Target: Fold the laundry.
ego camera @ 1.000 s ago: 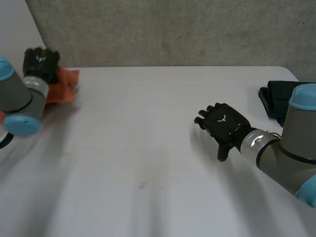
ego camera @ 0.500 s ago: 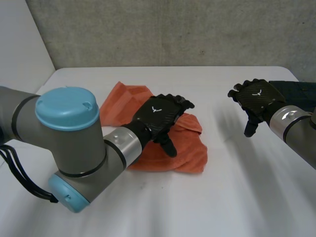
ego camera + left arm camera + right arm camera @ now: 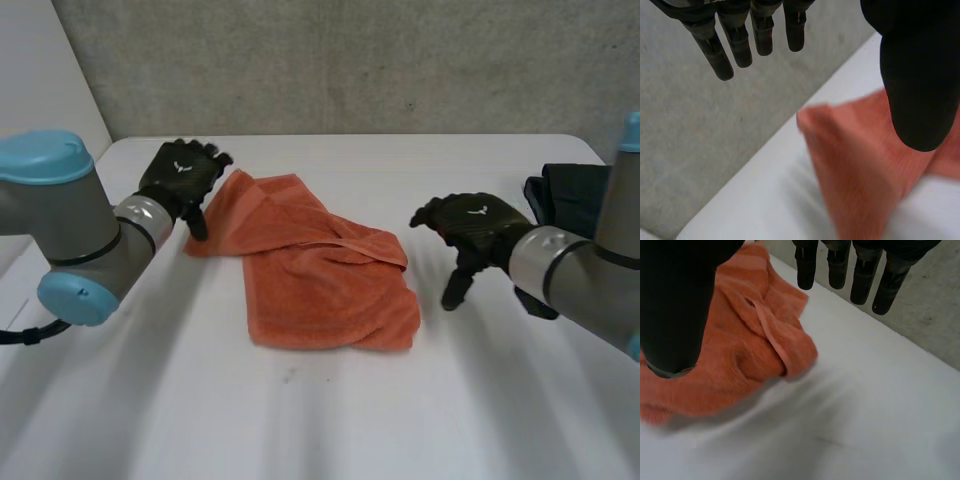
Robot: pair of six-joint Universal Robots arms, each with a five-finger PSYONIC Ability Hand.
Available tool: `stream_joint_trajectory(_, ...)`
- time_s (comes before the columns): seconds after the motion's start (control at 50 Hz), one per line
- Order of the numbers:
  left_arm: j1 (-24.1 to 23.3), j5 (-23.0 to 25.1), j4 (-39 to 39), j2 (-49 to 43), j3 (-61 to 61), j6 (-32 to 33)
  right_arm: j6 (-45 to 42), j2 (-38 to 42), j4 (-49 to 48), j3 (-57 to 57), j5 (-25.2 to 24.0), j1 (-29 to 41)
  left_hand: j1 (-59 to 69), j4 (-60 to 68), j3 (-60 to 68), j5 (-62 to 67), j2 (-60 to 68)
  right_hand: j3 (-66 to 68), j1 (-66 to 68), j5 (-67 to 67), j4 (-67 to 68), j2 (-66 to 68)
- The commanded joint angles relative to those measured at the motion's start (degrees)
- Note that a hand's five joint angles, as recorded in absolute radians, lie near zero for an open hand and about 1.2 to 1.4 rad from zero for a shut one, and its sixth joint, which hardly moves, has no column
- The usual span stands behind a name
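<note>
The towel [image 3: 325,290] is plain orange, the table [image 3: 300,420] white, the left hand [image 3: 180,172] and right hand [image 3: 475,222] black, the wall [image 3: 350,60] speckled grey.

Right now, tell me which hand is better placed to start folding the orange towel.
Left, probably. The left hand sits open at the towel's far corner, its thumb over the left edge. The right hand, also open, is beside the opposite edge, apart from it.

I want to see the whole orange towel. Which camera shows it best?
The head view: the whole orange towel lies on the table between the left hand and right hand. The left wrist view catches one corner, the right wrist view a crumpled end.
</note>
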Motion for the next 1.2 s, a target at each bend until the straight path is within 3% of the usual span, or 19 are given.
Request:
stream_joint_trajectory(0.02, 1.9, 3.2, -1.2, -7.4, 5.3, 0.5, 7.1, 10.5, -2.0, -11.5, 0.4, 4.6, 2.0, 2.2, 1.8, 2.3, 2.2, -2.2, -1.5, -4.0, -3.2, -2.6)
stream_joint_trajectory(0.2, 1.8, 4.9, -0.8, -14.8, 12.0, 0.6, 9.1, 28.1, -0.8, -31.5, 1.7, 6.0, 8.4, 8.6, 8.2, 8.6, 8.6, 5.1, 5.8, 3.3, 4.1, 4.7)
stream_joint_trajectory(0.42, 1.2, 5.1, -0.3, -20.6, 18.8, 0.7, 8.4, 38.7, 4.1, -45.8, 3.4, 6.3, 18.0, 18.2, 17.8, 18.2, 18.2, 15.7, 16.4, 13.9, 14.7, 15.3)
stream_joint_trajectory(0.5, 1.0, 5.4, -0.3, -21.7, 19.5, 0.7, 8.3, 41.5, 6.0, -49.7, 3.3, 6.4, 29.7, 30.0, 29.5, 30.0, 29.9, 18.1, 18.8, 16.3, 17.0, 17.7)
stream_joint_trajectory(0.54, 1.0, 5.3, -0.3, -22.2, 20.0, 0.7, 8.2, 42.3, 6.1, -50.8, 3.3, 6.4, 42.5, 42.7, 42.3, 42.7, 42.7, 21.6, 22.3, 19.8, 20.6, 21.2)
stream_joint_trajectory(0.6, 0.9, 5.0, -0.2, -22.5, 20.3, 0.7, 8.2, 43.7, 6.2, -52.5, 2.9, 6.4, 59.4, 59.7, 59.2, 59.7, 59.6, 34.2, 34.9, 32.4, 33.2, 33.8)
stream_joint_trajectory(0.62, 0.8, 4.9, -0.2, -22.6, 20.3, 0.7, 8.1, 44.4, 6.3, -53.2, 2.6, 6.4, 64.9, 65.1, 64.6, 65.1, 65.0, 44.2, 44.9, 42.4, 43.2, 43.8)
stream_joint_trajectory(0.68, 0.3, 3.3, -0.1, -21.9, 20.0, 0.9, 7.7, 44.9, 6.4, -54.2, 2.6, 6.4, 67.1, 67.3, 66.9, 67.3, 67.3, 67.7, 68.4, 65.9, 66.7, 67.3)
stream_joint_trajectory(0.72, -0.1, 2.0, -0.1, -21.0, 19.8, 0.9, 7.1, 44.8, 6.5, -54.7, 2.6, 6.4, 67.1, 67.3, 66.9, 67.3, 67.3, 67.8, 68.5, 66.0, 66.8, 67.4)
stream_joint_trajectory(0.82, -1.3, -1.6, 0.6, -12.8, 17.7, 0.2, 3.7, 40.4, 6.7, -55.9, 2.5, 6.5, 67.1, 67.3, 66.9, 67.3, 67.3, 67.8, 68.5, 66.0, 66.8, 67.4)
stream_joint_trajectory(1.06, -3.7, -4.9, 1.9, 14.7, 11.8, -7.0, -4.5, 10.9, 6.8, -51.3, 1.9, 5.9, 67.1, 67.3, 66.9, 67.3, 67.3, 67.8, 68.5, 66.0, 66.8, 67.4)
stream_joint_trajectory(1.2, -3.2, -5.2, -1.2, 26.4, 7.7, -9.0, -12.4, 0.9, 12.4, -44.4, -1.1, 5.6, 67.1, 67.3, 66.9, 67.3, 67.3, 67.8, 68.5, 66.0, 66.8, 67.4)
